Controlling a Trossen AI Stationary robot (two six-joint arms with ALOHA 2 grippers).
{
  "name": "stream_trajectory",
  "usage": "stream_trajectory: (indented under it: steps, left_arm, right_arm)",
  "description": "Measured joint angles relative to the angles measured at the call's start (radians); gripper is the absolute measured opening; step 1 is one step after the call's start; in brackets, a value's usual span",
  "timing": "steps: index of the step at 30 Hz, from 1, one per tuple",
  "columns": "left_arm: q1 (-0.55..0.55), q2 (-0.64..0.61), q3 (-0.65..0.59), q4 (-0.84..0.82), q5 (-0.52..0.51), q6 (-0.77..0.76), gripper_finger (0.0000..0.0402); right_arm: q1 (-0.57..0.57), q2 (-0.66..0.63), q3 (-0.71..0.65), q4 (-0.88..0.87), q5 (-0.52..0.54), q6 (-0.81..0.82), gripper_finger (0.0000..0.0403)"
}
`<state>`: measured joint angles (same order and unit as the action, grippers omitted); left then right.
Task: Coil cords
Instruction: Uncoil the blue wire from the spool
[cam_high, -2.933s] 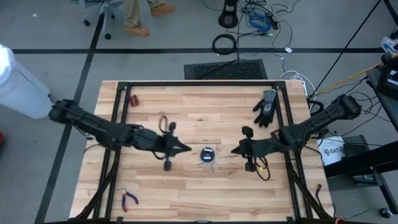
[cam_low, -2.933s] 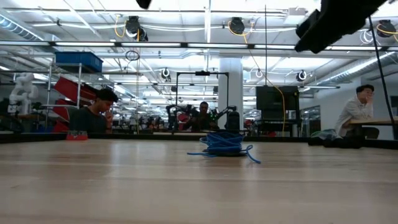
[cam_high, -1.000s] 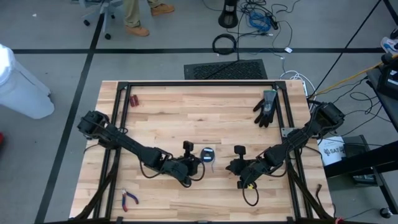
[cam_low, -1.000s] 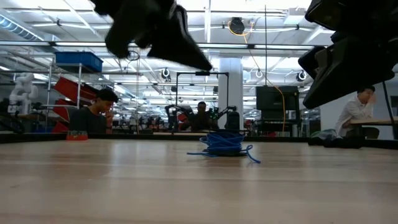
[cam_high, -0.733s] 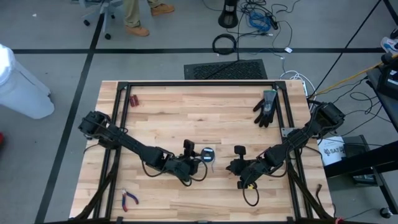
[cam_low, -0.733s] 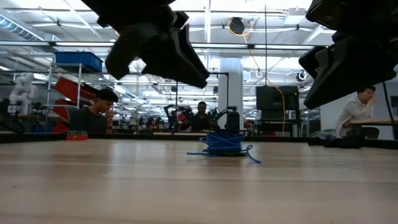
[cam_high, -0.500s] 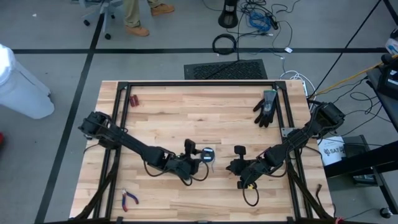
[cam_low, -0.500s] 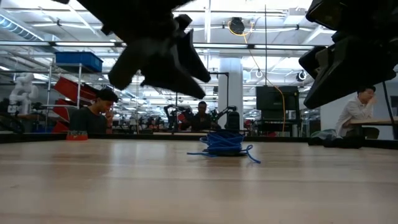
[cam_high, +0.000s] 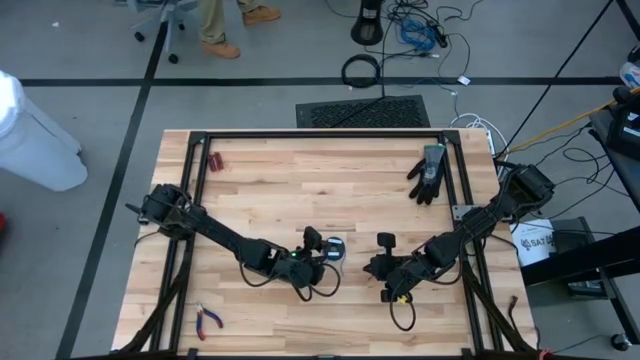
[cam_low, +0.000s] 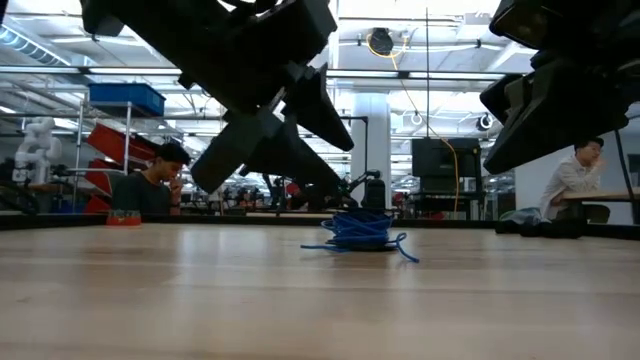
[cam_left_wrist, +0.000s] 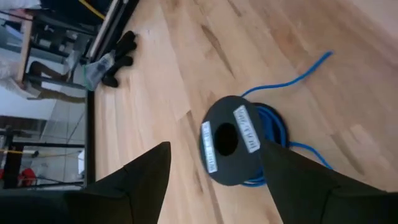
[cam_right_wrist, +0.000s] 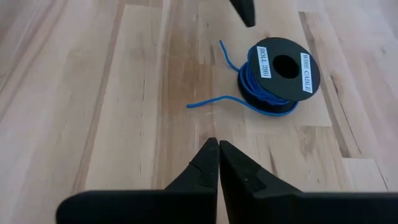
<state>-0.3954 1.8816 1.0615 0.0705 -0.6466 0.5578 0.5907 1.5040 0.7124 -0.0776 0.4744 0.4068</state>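
Wooden planks make up the bench (cam_high: 300, 180), which sits on a grey floor with black cables lying past its top edge. Near the middle of the bench, a bit toward the bottom of the high view, lies the blue cord (cam_high: 334, 250), wound on a small black spool with white labels; two loose blue ends stick out from it onto the wood. The left pincer (cam_high: 318, 262) comes in from the left side and sits just beside the spool, with its two fingers spread wide apart; the spool shows between them in the left wrist view (cam_left_wrist: 231, 148). It is not gripping anything. The right pincer (cam_high: 371, 266) comes in from the right side and waits near the spool, with its fingers pressed together and nothing held. A black glove (cam_high: 428, 173) lies at the upper right of the bench. Small red pliers (cam_high: 208, 319) lie at the lower left corner. Far behind the bench, in the low view, people sit at desks.
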Motion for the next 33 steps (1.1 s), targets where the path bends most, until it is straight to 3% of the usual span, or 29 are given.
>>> stream_trajectory:
  steps: [33]
  left_arm:
    - [0.049, 0.045, 0.000, -0.029, 0.032, 0.140, 0.0253]
  right_arm:
    - [0.000, 0.000, 0.000, 0.000, 0.002, 0.000, 0.0000]
